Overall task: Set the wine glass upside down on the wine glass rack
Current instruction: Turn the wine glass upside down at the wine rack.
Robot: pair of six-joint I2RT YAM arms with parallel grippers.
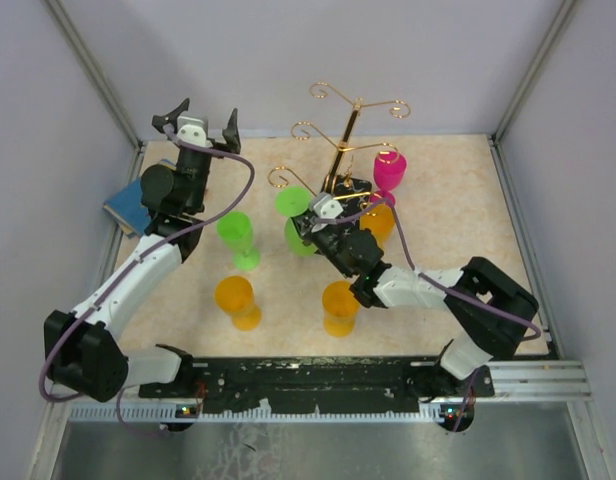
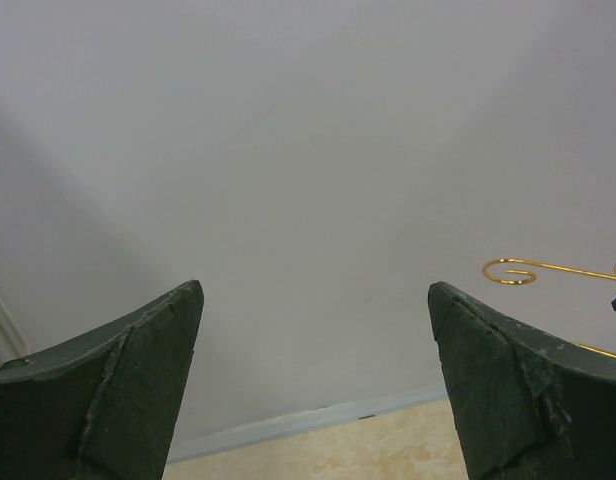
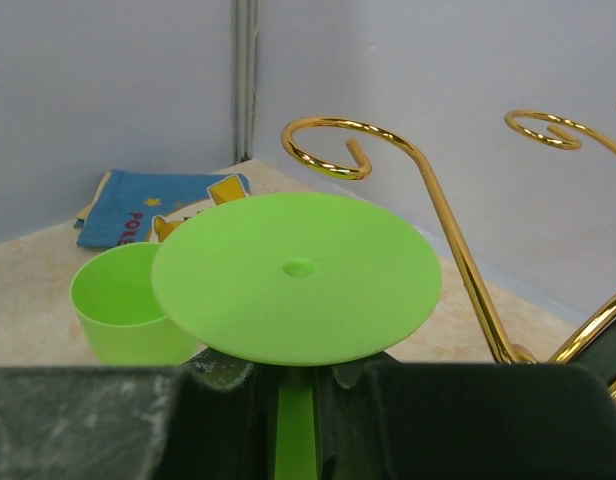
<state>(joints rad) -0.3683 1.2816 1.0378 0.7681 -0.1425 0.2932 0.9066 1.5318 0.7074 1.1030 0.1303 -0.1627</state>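
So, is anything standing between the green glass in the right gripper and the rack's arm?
Nothing visible does. The green glass has its foot close before the rack's nearest gold curl, only open air between.

Gold, lime, orange and pink over mottled beige on my screens.

The rack (image 1: pixel 340 140) reads as shiny gold wire on a dark base, though I can't make out any pattern on it. The wine glass (image 3: pixel 296 275) is plain lime green, foot and stem alike, and the spare green glass (image 1: pixel 238 238) is the same shade. The left orange glass (image 1: pixel 236 300) and right orange glass (image 1: pixel 340 305) are amber-orange, and the pink glass (image 1: pixel 390 170) is hot magenta. The pouch (image 3: pixel 148 205) is blue with yellow print. My table (image 1: pixel 458 220) is beige with pale marbling, the walls (image 1: pixel 288 60) flat light grey, and the cable (image 1: pixel 238 195) purple.
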